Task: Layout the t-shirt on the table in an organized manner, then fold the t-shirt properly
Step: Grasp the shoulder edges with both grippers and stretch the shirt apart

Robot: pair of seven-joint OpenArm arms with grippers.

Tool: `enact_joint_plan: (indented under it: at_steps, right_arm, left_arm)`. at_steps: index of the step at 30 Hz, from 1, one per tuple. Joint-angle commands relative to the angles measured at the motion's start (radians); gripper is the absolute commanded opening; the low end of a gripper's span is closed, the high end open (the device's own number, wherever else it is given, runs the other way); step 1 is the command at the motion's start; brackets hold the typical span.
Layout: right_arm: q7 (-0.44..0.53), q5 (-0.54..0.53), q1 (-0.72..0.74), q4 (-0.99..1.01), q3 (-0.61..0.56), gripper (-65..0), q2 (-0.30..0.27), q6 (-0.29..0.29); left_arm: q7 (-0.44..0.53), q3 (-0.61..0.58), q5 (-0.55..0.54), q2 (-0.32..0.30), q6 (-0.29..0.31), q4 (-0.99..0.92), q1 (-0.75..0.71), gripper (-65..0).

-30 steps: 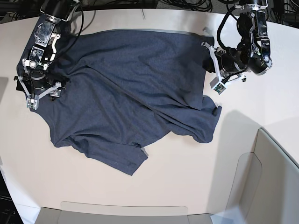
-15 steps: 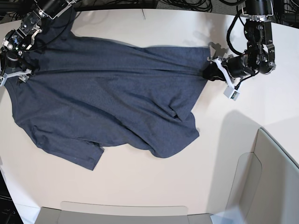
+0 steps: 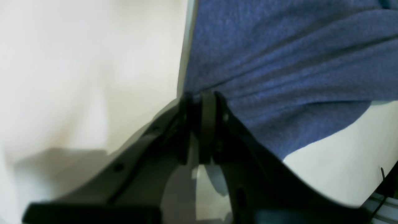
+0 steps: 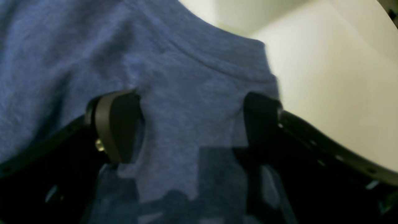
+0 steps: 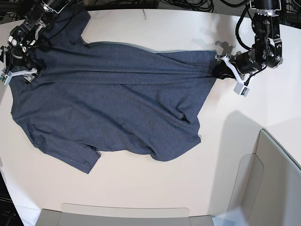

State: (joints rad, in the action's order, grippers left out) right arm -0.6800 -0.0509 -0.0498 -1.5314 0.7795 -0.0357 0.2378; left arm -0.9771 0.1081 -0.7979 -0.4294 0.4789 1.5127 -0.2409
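The dark blue-grey t-shirt (image 5: 108, 108) lies spread on the off-white table (image 5: 155, 188), with taut folds running across its upper part between my two grippers. At the base view's right my left gripper (image 5: 220, 70) is shut on the shirt's edge. The left wrist view shows its jaws pressed together on the t-shirt (image 3: 279, 62) hem at the left gripper (image 3: 199, 99). At the far left my right gripper (image 5: 19, 71) sits on the shirt's upper corner. In its wrist view the right gripper (image 4: 188, 105) is open, fingers (image 4: 115, 124) wide apart, the t-shirt (image 4: 186, 77) spanning the gap.
Pale grey bin-like panels stand at the lower right (image 5: 277, 179) and along the front edge (image 5: 127, 214). Dark cables (image 5: 188, 4) lie beyond the table's far edge. Bare table (image 3: 77, 62) shows beside the left gripper.
Both grippers moved outward, the right one also toward the far edge. The crumpled shirt was drawn out flatter and wider, and its lower sleeve and hem shifted left.
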Motion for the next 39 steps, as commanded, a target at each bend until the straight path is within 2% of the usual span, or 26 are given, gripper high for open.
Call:
enact_joint_plan:
  at_steps: [1,7,12,16,26,35,39]
  right_arm:
    - [-0.043,0.01,0.011,-0.013,-0.028,-12.9,0.001,0.016]
    - [-0.043,0.01,0.037,-0.099,-0.176,-12.9,0.004,0.016]
    - [-0.05,0.009,0.052,-0.208,-0.248,-12.9,0.013,0.015]
    - [-0.05,0.013,0.026,-0.261,-0.245,-12.9,0.02,0.015]
    - [-0.05,0.013,-0.181,-0.34,-0.236,-12.9,0.01,0.015]
    - [-0.05,0.009,-0.356,-0.504,-0.213,-13.0,0.02,0.018]
    - [-0.05,0.007,-0.39,-0.505,-0.214,-13.0,0.021,0.019]
  left_arm:
    - [-0.13,-0.005,0.117,-0.013,-0.026,-0.008,-0.039,-59.3]
    - [-0.134,-0.005,0.117,-0.03,-0.026,0.137,-0.096,-59.3]
    - [-0.138,-0.005,0.12,-0.029,-0.026,0.251,-0.094,-59.3]
    - [-0.133,0.018,0.122,-0.029,-0.027,0.26,-0.093,-59.3]
    - [-0.138,0.315,0.122,-0.029,-0.027,0.26,-0.099,-59.3]
    - [-0.138,0.327,0.117,-0.019,-0.027,0.262,-0.094,-59.3]
    - [-0.131,0.327,0.119,0.007,-0.027,0.262,-0.077,-59.3]
